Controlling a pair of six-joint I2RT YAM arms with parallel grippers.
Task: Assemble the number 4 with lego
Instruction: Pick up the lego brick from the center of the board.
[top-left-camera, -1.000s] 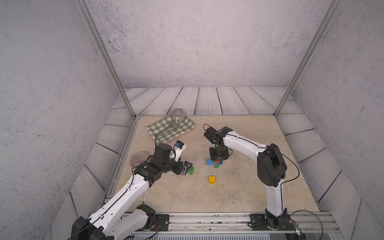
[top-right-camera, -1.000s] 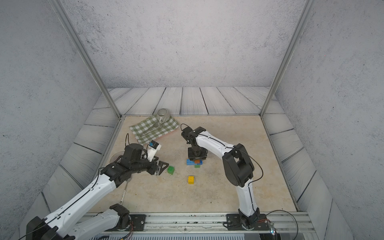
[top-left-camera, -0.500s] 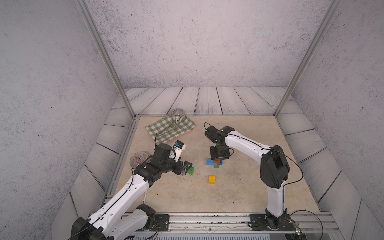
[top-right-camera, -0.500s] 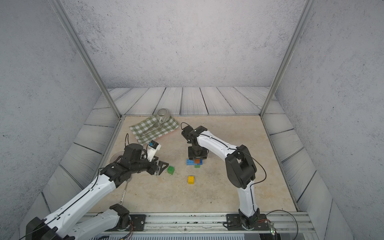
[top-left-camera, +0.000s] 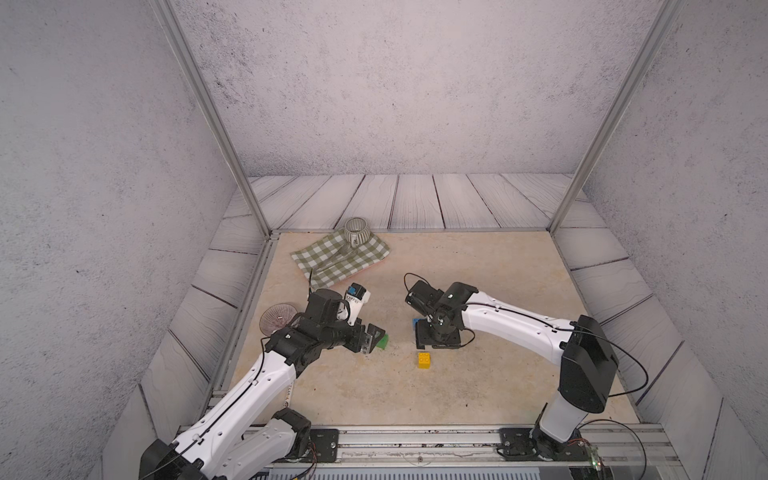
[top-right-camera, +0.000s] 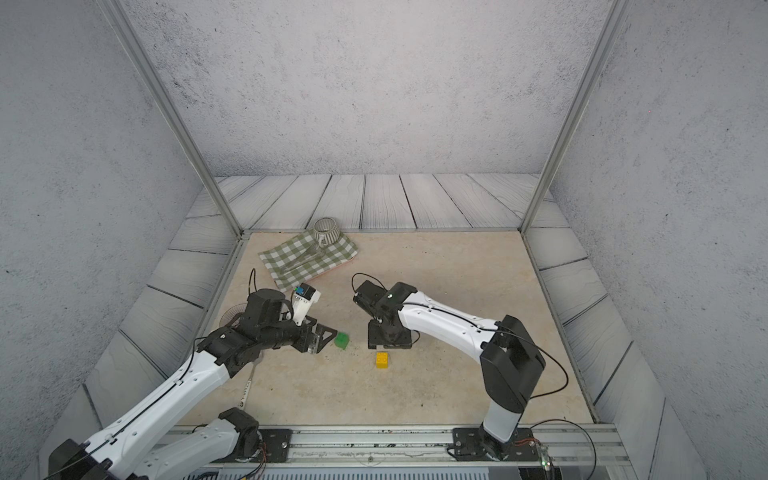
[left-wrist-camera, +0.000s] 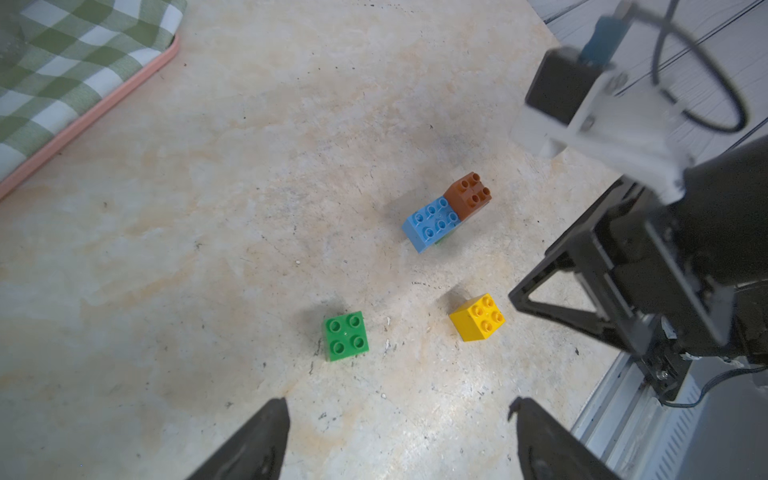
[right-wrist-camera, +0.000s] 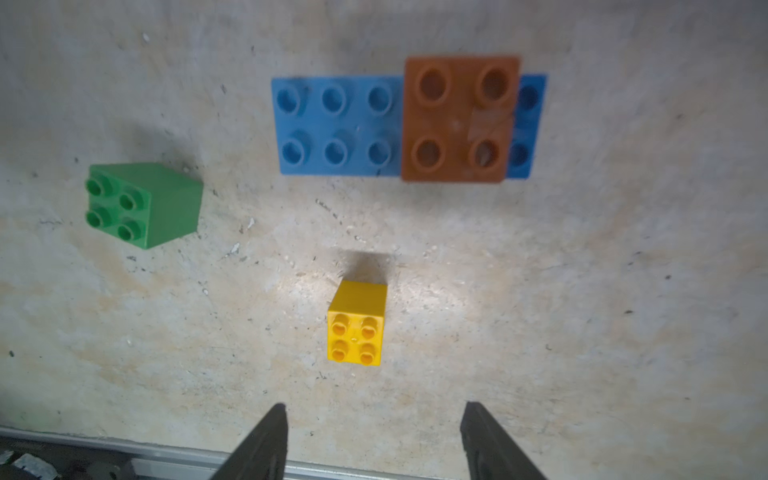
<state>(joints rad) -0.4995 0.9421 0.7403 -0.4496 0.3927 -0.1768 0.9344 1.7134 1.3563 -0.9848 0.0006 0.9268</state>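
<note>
The lego figure for the number 4 is a long light-blue brick (right-wrist-camera: 336, 124) with an orange-brown square (right-wrist-camera: 459, 118) pressed onto one end. A sliver of green shows beneath it in the left wrist view. My right gripper (right-wrist-camera: 374, 409) hovers open above it, holding nothing, and hides most of it in both top views. A loose yellow brick (top-left-camera: 424, 360) lies just in front of the figure. A loose green brick (top-right-camera: 341, 339) lies to the left, just off the tips of my open, empty left gripper (left-wrist-camera: 399, 409).
A green checked cloth (top-left-camera: 340, 259) on a pink tray, with a ribbed cup (top-left-camera: 356, 230), sits at the back left. A pinkish glass dish (top-left-camera: 276, 318) lies by the left wall behind my left arm. The metal rail (top-left-camera: 415, 436) runs along the front edge.
My right gripper's jaws have spread apart above the blue and orange bricks, which stay on the table. The left arm has not moved.
</note>
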